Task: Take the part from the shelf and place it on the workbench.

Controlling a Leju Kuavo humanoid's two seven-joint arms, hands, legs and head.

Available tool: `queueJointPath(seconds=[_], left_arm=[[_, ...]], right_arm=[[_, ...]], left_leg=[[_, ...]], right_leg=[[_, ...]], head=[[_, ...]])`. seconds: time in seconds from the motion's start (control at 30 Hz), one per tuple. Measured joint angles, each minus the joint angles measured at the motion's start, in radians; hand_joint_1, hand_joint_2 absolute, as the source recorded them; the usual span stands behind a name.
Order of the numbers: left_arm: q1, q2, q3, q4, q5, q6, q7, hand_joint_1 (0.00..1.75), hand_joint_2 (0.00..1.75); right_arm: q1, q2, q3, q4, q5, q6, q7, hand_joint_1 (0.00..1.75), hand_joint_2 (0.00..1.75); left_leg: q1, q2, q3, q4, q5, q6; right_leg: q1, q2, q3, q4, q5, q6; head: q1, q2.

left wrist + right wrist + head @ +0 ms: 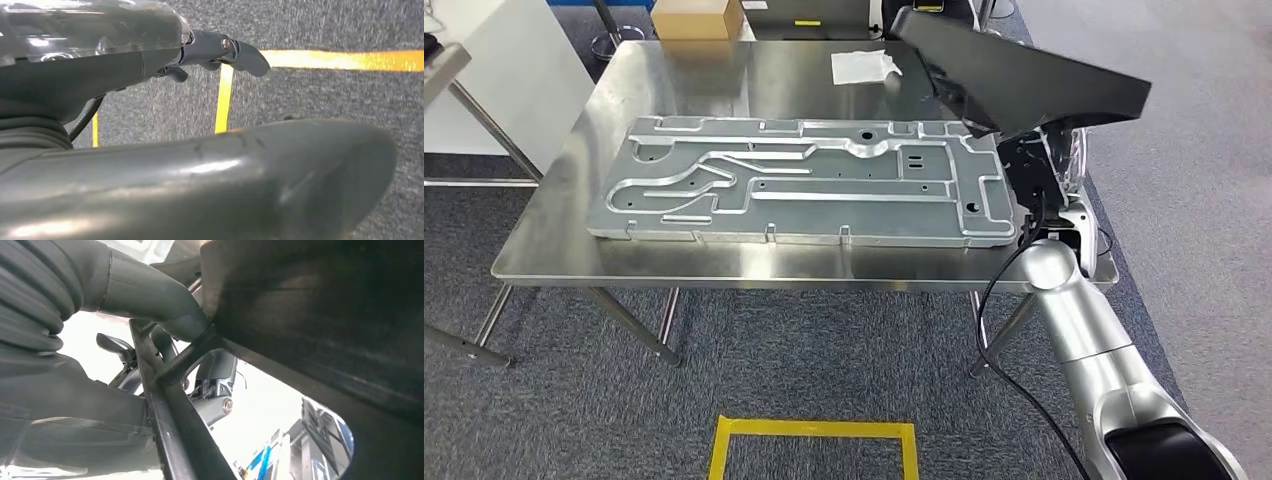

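Observation:
A flat black part [1024,75] with a ribbed underside hangs tilted above the right end of the steel workbench [554,240]. My right hand [1039,175] grips it from below, just past the bench's right edge. In the right wrist view the thumb and fingers of that hand [165,315] close around a rib of the black part [325,305]. My left hand [125,75] hangs over the carpet with its fingers [245,55] apart and nothing in it.
A large grey metal plate [804,185] with raised channels covers most of the bench. Behind it lie a white cloth [864,66] and a cardboard box [696,18]. A yellow tape square [814,440] marks the carpet in front of the bench; a yellow tape line [340,60] runs under my left hand.

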State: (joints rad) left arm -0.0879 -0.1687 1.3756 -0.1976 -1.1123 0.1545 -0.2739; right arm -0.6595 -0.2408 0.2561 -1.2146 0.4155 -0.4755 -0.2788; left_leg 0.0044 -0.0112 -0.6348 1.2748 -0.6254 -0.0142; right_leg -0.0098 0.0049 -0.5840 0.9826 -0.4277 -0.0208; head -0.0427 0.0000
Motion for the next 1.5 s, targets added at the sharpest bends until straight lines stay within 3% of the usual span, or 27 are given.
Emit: queueJointPath(seconds=[0.03, 0.07, 0.1, 0.17, 0.2, 0.23, 0.3, 0.37, 0.43, 0.47, 0.5, 0.53, 0.57, 0.67, 0.7, 0.8, 1.0, 1.5], left_arm=[[0.001, 0.0, 0.0, 0.0, -0.001, 0.001, 0.003, 0.0, 0.0], [0.003, 0.0, 0.0, 0.0, -0.001, 0.001, 0.005, 0.0, 0.0], [0.004, 0.001, 0.0, 0.0, -0.002, 0.002, 0.006, 0.0, 0.0], [0.009, 0.002, 0.0, 0.0, -0.002, 0.003, 0.007, 0.0, 0.0], [0.011, 0.003, 0.0, 0.0, -0.002, 0.003, 0.008, 0.0, 0.0], [0.013, 0.003, 0.0, 0.0, -0.002, 0.004, 0.009, 0.0, 0.0], [0.009, 0.003, 0.0, 0.0, -0.003, 0.005, 0.009, 0.0, 0.0], [0.004, 0.003, 0.0, 0.0, -0.003, 0.006, 0.008, 0.0, 0.0], [0.0, 0.004, -0.001, 0.0, -0.003, 0.008, 0.008, 0.0, 0.0], [-0.002, 0.004, -0.001, 0.0, -0.003, 0.009, 0.008, 0.0, 0.0], [-0.002, 0.004, -0.001, 0.0, -0.003, 0.01, 0.008, 0.0, 0.0], [-0.002, 0.004, -0.001, 0.0, -0.004, 0.011, 0.008, 0.0, 0.0], [-0.002, 0.004, -0.001, 0.0, -0.004, 0.012, 0.008, 0.0, 0.0], [-0.003, 0.005, -0.001, 0.0, -0.005, 0.011, 0.006, 0.0, 0.0], [-0.003, 0.005, -0.001, 0.0, -0.005, 0.011, 0.006, 0.0, 0.0], [-0.004, 0.007, -0.003, 0.0, -0.007, 0.01, 0.004, 0.0, 0.0], [-0.008, 0.007, -0.01, 0.0, -0.02, -0.005, -0.008, 0.0, 0.0], [-0.015, 0.01, -0.058, 0.0, -0.066, -0.05, -0.024, 0.0, 0.0]], right_arm=[[0.008, 0.0, -0.003, -0.002, 0.003, 0.004, 0.0, 1.75, 1.75], [0.014, 0.001, -0.006, -0.004, 0.007, 0.007, 0.0, 1.75, 1.75], [0.018, 0.001, -0.01, -0.007, 0.009, 0.009, 0.0, 1.75, 1.75], [0.023, 0.003, -0.016, -0.011, 0.014, 0.014, 0.0, 1.75, 1.75], [0.024, 0.005, -0.019, -0.014, 0.016, 0.017, 0.0, 1.75, 1.75], [0.027, 0.006, -0.022, -0.017, 0.016, 0.02, 0.001, 1.75, 1.75], [0.028, 0.006, -0.028, -0.027, 0.017, 0.022, 0.001, 1.75, 1.75], [0.026, 0.006, -0.035, -0.037, 0.017, 0.022, 0.001, 1.75, 1.75], [0.025, 0.006, -0.041, -0.042, 0.017, 0.022, 0.0, 1.75, 1.75], [0.025, 0.006, -0.043, -0.043, 0.018, 0.023, 0.0, 1.75, 1.75], [0.027, 0.006, -0.045, -0.043, 0.018, 0.025, 0.0, 1.75, 1.75], [0.029, 0.006, -0.045, -0.043, 0.018, 0.031, 0.001, 1.75, 1.75], [0.03, 0.006, -0.045, -0.043, 0.019, 0.042, 0.001, 1.75, 1.75], [0.032, 0.006, -0.047, -0.043, 0.025, 0.064, 0.002, 1.75, 1.75], [0.034, 0.007, -0.048, -0.042, 0.031, 0.059, 0.005, 1.75, 1.75], [0.039, 0.013, -0.051, -0.04, 0.052, 0.042, 0.016, 1.75, 1.75], [0.016, 0.061, -0.047, 0.007, 0.109, 0.04, 0.049, 1.75, 1.75], [-0.121, 0.316, 0.045, 0.399, 0.318, 0.053, 0.18, 1.75, 1.75]], left_leg=[[0.0, 0.001, -0.024, -0.003, -0.03, 0.0], [0.0, 0.002, -0.039, -0.029, -0.032, 0.002], [0.0, 0.003, -0.047, -0.075, -0.001, 0.005], [-0.004, 0.003, -0.054, -0.196, 0.162, 0.018], [-0.007, 0.002, -0.054, -0.237, 0.229, 0.024], [-0.008, 0.002, -0.054, -0.262, 0.271, 0.03], [-0.008, 0.003, -0.041, -0.267, 0.269, 0.04], [-0.006, 0.003, -0.02, -0.274, 0.258, 0.052], [-0.004, 0.002, 0.001, -0.278, 0.245, 0.058], [-0.004, 0.001, 0.01, -0.277, 0.236, 0.059], [-0.004, 0.001, 0.021, -0.277, 0.227, 0.059], [-0.004, 0.0, 0.032, -0.276, 0.217, 0.059], [-0.003, -0.001, 0.045, -0.275, 0.206, 0.059], [-0.004, -0.004, 0.072, -0.261, 0.171, 0.055], [-0.006, -0.006, 0.072, -0.256, 0.164, 0.052], [-0.01, -0.009, 0.066, -0.252, 0.157, 0.045], [-0.01, -0.006, 0.072, -0.263, 0.152, 0.038], [-0.009, -0.005, 0.075, -0.264, 0.158, 0.029]], right_leg=[[0.0, 0.001, 0.019, -0.001, -0.014, 0.001], [-0.001, 0.002, 0.038, -0.002, -0.029, 0.002], [0.0, 0.003, 0.057, -0.002, -0.044, 0.005], [0.002, 0.005, 0.088, 0.001, -0.073, 0.011], [0.004, 0.007, 0.097, 0.002, -0.087, 0.016], [0.006, 0.009, 0.105, 0.005, -0.098, 0.023], [0.007, 0.011, 0.112, 0.013, -0.106, 0.035], [0.004, 0.008, 0.09, 0.069, -0.103, 0.043], [0.001, 0.005, 0.018, 0.186, -0.13, 0.051], [-0.001, 0.004, -0.025, 0.242, -0.16, 0.055], [-0.002, 0.003, -0.063, 0.28, -0.188, 0.058], [-0.004, 0.003, -0.089, 0.288, -0.198, 0.061], [-0.005, 0.002, -0.099, 0.265, -0.177, 0.065], [-0.013, -0.002, -0.069, 0.091, -0.003, 0.083], [-0.014, -0.003, -0.06, 0.053, 0.025, 0.078], [-0.011, -0.002, -0.061, 0.037, 0.024, 0.057], [-0.01, 0.001, -0.062, 0.039, 0.019, 0.051], [-0.006, 0.001, -0.06, 0.041, 0.022, 0.045]], head=[[0.0, 0.0], [0.0, 0.0], [0.0, 0.0], [0.0, 0.0], [0.0, 0.0], [0.0, 0.0], [0.0, 0.0], [0.0, 0.0], [0.001, 0.0], [0.001, 0.0], [0.001, 0.0], [0.001, 0.0], [0.001, 0.0], [0.001, 0.0], [0.001, 0.0], [0.0, 0.0], [0.0, 0.0], [0.0, 0.0]])
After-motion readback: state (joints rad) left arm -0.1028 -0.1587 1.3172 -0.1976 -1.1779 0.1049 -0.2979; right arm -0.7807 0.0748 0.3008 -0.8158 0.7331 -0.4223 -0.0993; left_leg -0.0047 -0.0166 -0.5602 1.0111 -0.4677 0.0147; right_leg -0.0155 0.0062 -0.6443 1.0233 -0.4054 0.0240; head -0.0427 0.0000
